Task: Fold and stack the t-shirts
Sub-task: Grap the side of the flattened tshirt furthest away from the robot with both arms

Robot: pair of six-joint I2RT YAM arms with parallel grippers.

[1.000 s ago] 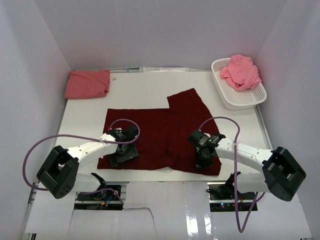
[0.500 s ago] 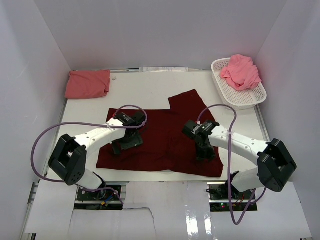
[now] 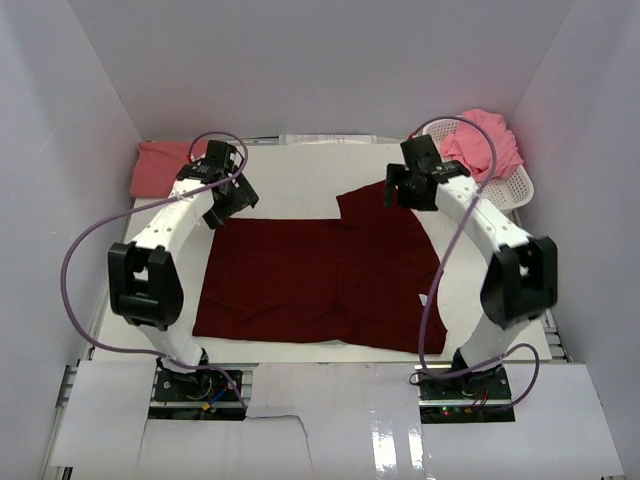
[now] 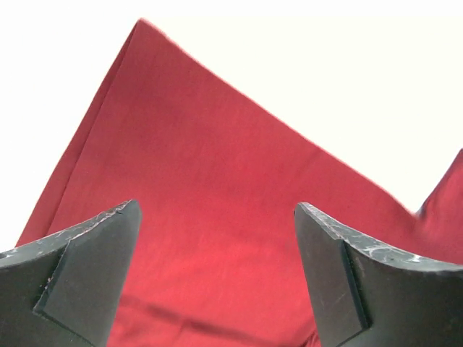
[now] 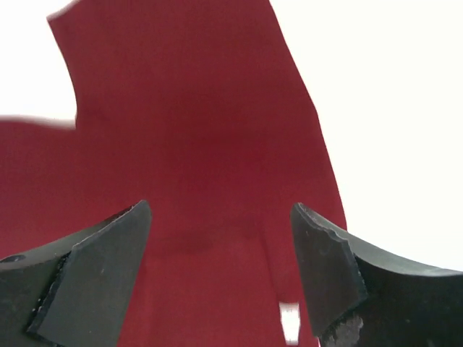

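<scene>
Maroon t-shirt point(image 3: 300, 290) spread flat mid-tabletop point(image 3: 300, 175), next fold not yet begun.
My left end effector point(image 3: 232, 207) and right end effector point(image 3: 401, 190) hang released and empty, jaws spread above the cloth's far edge. I judge a fold is about to start: next I must drop onto that edge, pinch it at both sides, and draw it toward me evenly. The salmon t-shirt point(image 3: 172, 168) lies far left, the lighter pink t-shirt point(image 3: 482, 142) in the basket point(image 3: 505, 195).
</scene>
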